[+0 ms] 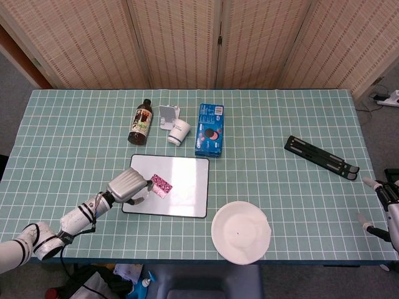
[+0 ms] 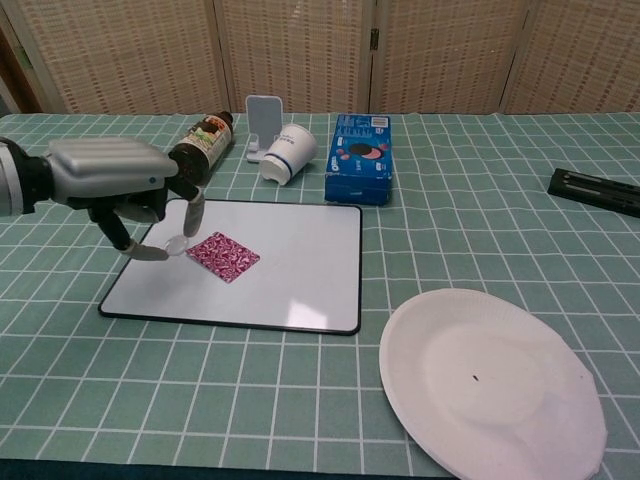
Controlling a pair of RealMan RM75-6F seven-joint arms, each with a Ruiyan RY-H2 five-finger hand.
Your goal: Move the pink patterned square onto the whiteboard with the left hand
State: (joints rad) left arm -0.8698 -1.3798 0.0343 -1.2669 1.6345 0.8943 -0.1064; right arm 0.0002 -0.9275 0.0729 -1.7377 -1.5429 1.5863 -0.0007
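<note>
The pink patterned square (image 1: 161, 185) (image 2: 222, 256) lies flat on the left half of the whiteboard (image 1: 186, 198) (image 2: 305, 270). My left hand (image 1: 128, 187) (image 2: 112, 175) hovers over the board's left edge, palm down, fingers hanging apart. Its fingertips (image 2: 176, 243) come down just left of the square, and they hold a small clear disc. My right hand (image 1: 385, 200) shows only at the far right edge of the head view, off the table's corner, fingers spread and holding nothing.
Behind the board stand a brown bottle (image 1: 141, 121) (image 2: 200, 148), a white phone stand (image 1: 167, 114) (image 2: 263, 118), a tipped cup (image 1: 179, 131) (image 2: 288, 152) and a blue box (image 1: 209, 129) (image 2: 360, 158). A paper plate (image 1: 240, 232) (image 2: 490, 385) lies front right; a black folding stand (image 1: 322, 157) (image 2: 595, 190) far right.
</note>
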